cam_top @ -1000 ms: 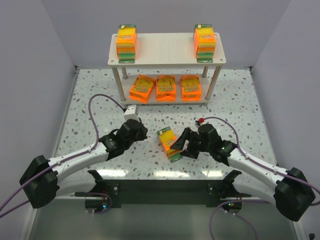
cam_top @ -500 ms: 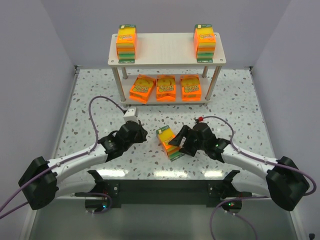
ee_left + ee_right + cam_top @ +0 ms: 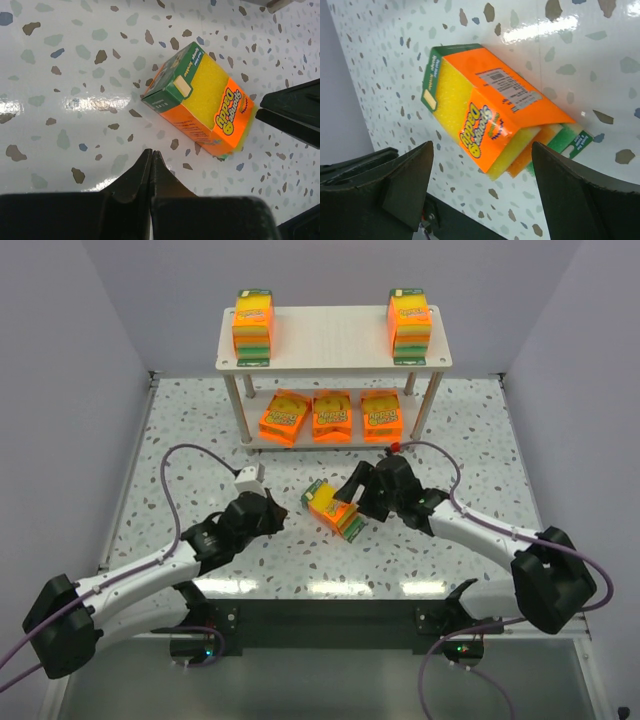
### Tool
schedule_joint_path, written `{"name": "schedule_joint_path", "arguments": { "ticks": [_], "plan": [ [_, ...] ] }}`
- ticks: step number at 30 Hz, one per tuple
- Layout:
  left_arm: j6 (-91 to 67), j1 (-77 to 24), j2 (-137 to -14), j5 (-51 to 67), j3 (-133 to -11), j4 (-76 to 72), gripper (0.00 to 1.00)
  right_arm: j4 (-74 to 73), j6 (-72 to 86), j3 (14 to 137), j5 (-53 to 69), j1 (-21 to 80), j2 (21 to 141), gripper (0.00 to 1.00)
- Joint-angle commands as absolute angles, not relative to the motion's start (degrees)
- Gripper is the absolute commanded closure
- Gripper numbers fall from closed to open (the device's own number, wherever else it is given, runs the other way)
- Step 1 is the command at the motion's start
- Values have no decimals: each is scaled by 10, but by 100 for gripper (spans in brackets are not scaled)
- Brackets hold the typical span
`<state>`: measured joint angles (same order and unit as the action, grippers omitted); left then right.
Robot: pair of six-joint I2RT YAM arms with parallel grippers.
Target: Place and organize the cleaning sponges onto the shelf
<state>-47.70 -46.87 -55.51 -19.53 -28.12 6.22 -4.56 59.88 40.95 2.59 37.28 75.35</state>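
One loose sponge pack (image 3: pixel 333 508) lies on its side on the speckled table, green header to the left; it also shows in the left wrist view (image 3: pixel 202 100) and the right wrist view (image 3: pixel 490 115). My right gripper (image 3: pixel 360 500) is open, its wide jaws both at the pack's back right side (image 3: pixel 481 145) without clamping it. My left gripper (image 3: pixel 274 516) is shut and empty, just left of the pack, its tip (image 3: pixel 151 151) above bare table. The shelf (image 3: pixel 335 345) stands at the back. Two packs (image 3: pixel 253 327) (image 3: pixel 410 325) stand on its top board, three (image 3: pixel 333 416) on the lower.
Grey walls close in the table on the left, right and back. The shelf's thin legs (image 3: pixel 234 400) stand on the table. Purple cables (image 3: pixel 200 445) loop beside both arms.
My right gripper has moved forward beside the loose pack, which has shifted away from the arm bases and turned. My left gripper has drawn back a little to the left.
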Motion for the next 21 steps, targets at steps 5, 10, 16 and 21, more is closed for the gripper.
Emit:
{"name": "schedule_joint_path", "arguments": {
  "ticks": [5, 10, 16, 21],
  "plan": [
    [-495, -465, -498, -217, -275, 100, 100, -142, 572, 393, 11, 373, 688, 21],
    [-499, -464, -494, -221, -272, 105, 100, -130, 601, 360, 22, 373, 654, 26],
    [-504, -464, -495, -219, -274, 114, 100, -55, 646, 355, 60, 385, 717, 30],
    [-512, -465, -474, -218, -268, 126, 100, 13, 683, 353, 59, 396, 737, 35]
  ]
}}
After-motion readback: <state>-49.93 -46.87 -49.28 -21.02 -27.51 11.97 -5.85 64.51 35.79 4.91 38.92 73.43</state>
